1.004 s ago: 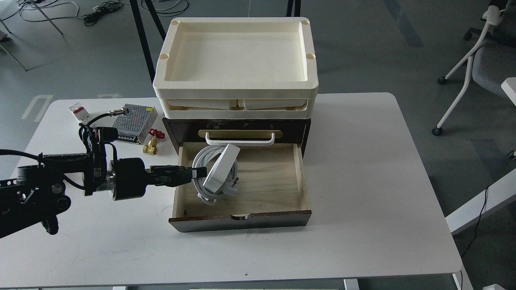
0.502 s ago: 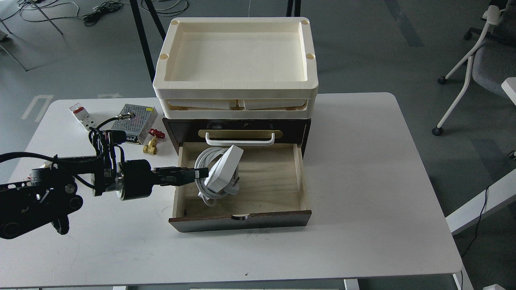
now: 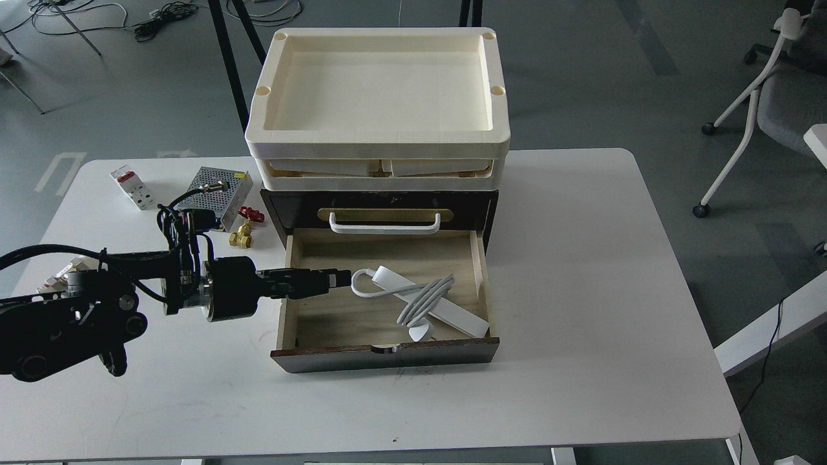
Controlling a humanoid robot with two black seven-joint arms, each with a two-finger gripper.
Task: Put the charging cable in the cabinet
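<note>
White worktop [image 3: 581,387] carried the dark cabinet [image 3: 381,352], its lower drawer pulled out toward the viewer. The charging cable [image 3: 429,309] lay flat on the pale drawer floor, slanting toward the right front corner, cord looped across the strip. The left claw [image 3: 339,280] reached over the drawer's left wall, its tip just beside the strip's near end; whether its fingers stood apart could not be told. Farther back lay a brass fitting [image 3: 241,236], a perforated metal box [image 3: 216,185] and a breaker [image 3: 130,184]. Cream trays [image 3: 378,139] were stacked on top.
</note>
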